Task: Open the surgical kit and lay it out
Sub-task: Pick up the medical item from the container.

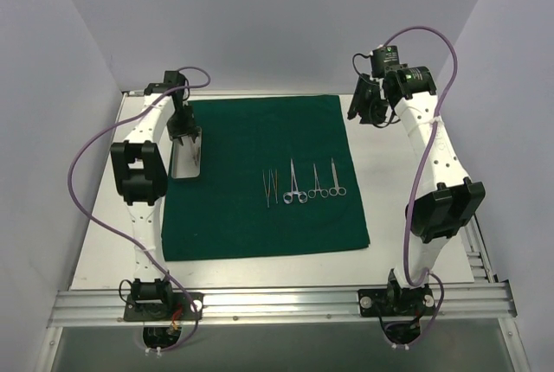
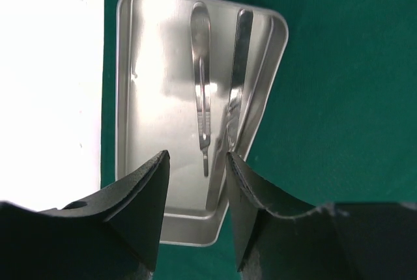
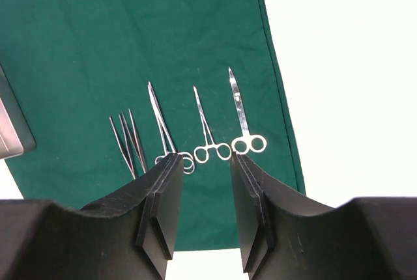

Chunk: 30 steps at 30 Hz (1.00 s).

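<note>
The surgical kit lies opened out: a dark green drape (image 1: pixel 260 216) is spread flat on the table. A small silver tray (image 1: pixel 186 164) sits at the drape's left edge, holding two slim steel tools (image 2: pixel 202 65). My left gripper (image 2: pixel 195 156) hangs over the tray, jaws partly apart and clamping nothing. Its right finger (image 2: pixel 244 189) overlaps the tray's right rim. Tweezers (image 3: pixel 127 140) and three ring-handled forceps (image 3: pixel 205 127) lie in a row mid-drape. My right gripper (image 3: pixel 205 159) is raised at the back right (image 1: pixel 365 117), open and empty.
White tabletop (image 1: pixel 407 164) borders the drape on the right and at the front. An aluminium rail (image 1: pixel 277 303) runs along the near edge by the arm bases. Purple cables (image 1: pixel 82 173) loop beside each arm. Pale walls close in the back and sides.
</note>
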Each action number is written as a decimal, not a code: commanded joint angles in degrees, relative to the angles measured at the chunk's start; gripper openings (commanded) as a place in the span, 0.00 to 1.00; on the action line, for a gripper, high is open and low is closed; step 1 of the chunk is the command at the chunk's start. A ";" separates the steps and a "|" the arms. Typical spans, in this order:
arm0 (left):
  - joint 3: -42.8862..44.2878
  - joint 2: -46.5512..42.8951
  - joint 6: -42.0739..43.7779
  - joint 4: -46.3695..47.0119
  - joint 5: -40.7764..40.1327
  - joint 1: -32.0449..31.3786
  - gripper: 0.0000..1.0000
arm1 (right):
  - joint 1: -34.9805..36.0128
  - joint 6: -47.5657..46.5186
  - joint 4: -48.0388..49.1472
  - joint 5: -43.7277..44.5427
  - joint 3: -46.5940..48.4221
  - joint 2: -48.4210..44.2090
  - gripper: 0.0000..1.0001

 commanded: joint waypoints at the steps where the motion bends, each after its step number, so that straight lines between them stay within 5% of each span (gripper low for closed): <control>1: 5.92 2.42 0.79 -0.04 -1.20 0.41 0.49 | -0.15 0.48 -2.56 1.11 -0.25 -2.91 0.36; 30: -0.92 3.31 -1.67 3.90 0.38 -0.73 0.49 | -0.76 1.98 -2.47 -0.65 -3.59 -3.79 0.36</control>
